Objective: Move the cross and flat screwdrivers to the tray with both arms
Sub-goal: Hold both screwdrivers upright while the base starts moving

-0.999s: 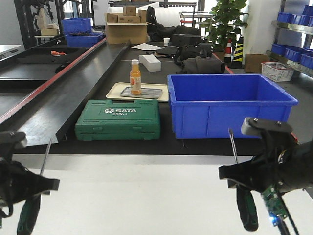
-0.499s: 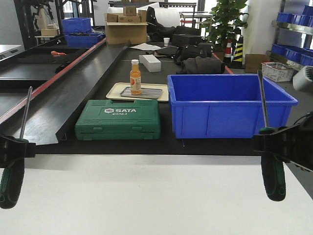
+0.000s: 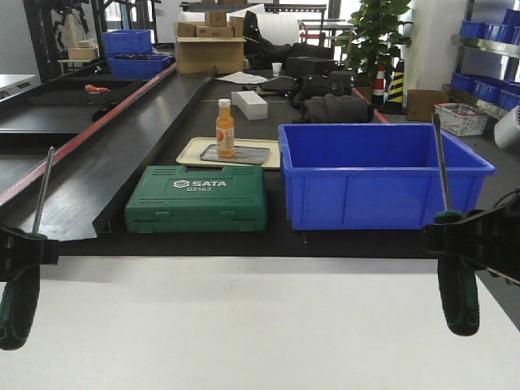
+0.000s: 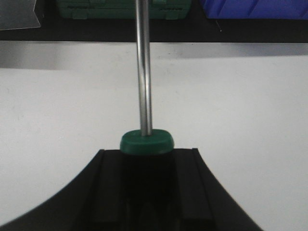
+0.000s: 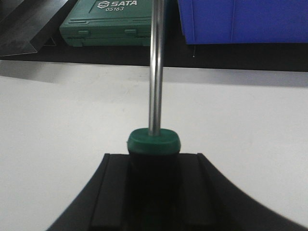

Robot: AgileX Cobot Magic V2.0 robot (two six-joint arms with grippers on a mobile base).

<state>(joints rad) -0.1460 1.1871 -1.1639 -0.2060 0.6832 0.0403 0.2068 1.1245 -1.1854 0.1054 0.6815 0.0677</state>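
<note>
Left tool (image 3: 20, 248), right tool (image 3: 455, 236): clamped | screwdrivers (image 3: 18, 305) (image 3: 459, 296): green-black handles, silver shafts up

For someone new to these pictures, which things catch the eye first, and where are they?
The left pincer grips one screwdriver shaft-up at the left edge, and the right pincer grips the other screwdriver at the right edge, both over the white table. Behind them, a big blue bin sits right of a green SATA case.
</note>
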